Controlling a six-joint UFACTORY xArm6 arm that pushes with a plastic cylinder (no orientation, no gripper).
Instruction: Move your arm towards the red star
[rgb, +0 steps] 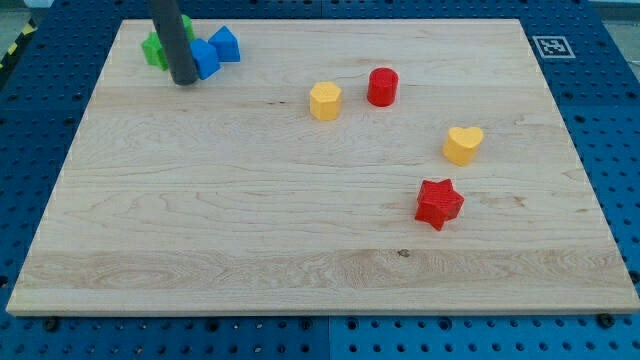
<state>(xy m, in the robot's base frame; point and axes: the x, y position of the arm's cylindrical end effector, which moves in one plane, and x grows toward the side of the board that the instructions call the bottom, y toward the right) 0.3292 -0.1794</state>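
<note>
The red star (439, 203) lies on the wooden board toward the view's lower right. My tip (185, 80) rests at the view's upper left, far from the star. It touches or stands right beside a blue block (204, 58), with a second blue block (225, 44) just right of that. A green block (156, 49) sits behind the rod and is partly hidden by it.
A yellow hexagon block (325, 101) and a red cylinder (382, 87) sit near the top centre. A yellow heart block (463, 145) lies just above the red star. The wooden board (250, 230) rests on a blue perforated table, with a marker tag (552, 46) at the top right.
</note>
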